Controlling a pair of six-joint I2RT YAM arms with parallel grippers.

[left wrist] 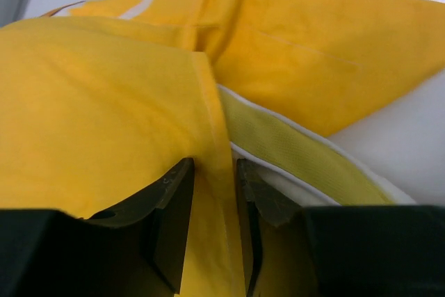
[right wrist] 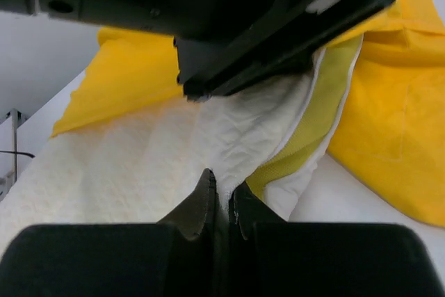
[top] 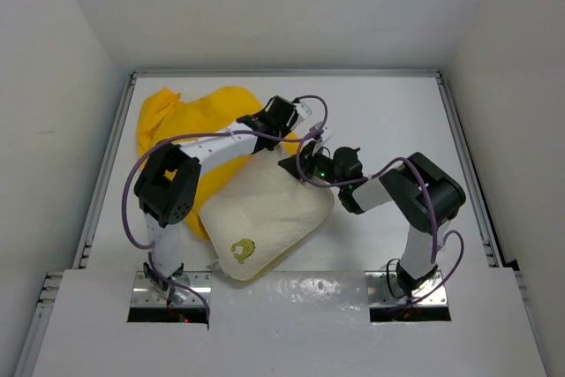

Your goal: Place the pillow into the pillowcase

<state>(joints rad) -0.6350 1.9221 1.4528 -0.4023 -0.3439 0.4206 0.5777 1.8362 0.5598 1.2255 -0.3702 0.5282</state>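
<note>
Left pincer (left wrist: 212, 172) is parted at a pillowcase (left wrist: 104, 102) fold, right pincer (right wrist: 221, 193) nips the pillow (right wrist: 139, 158), its far corner obscured overhead.

Matt yellow cloth pillowcase (left wrist: 104, 102), rough cream textured pillow (right wrist: 125, 165)

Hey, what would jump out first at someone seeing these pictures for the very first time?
The bright yellow pillowcase sits bunched at the far left of the table, with the plump cream pillow lying in the middle, partly over it. At the pillow's far corner the left pincer is parted at a pillowcase fold and the right pincer nips the pillow's fabric.
</note>
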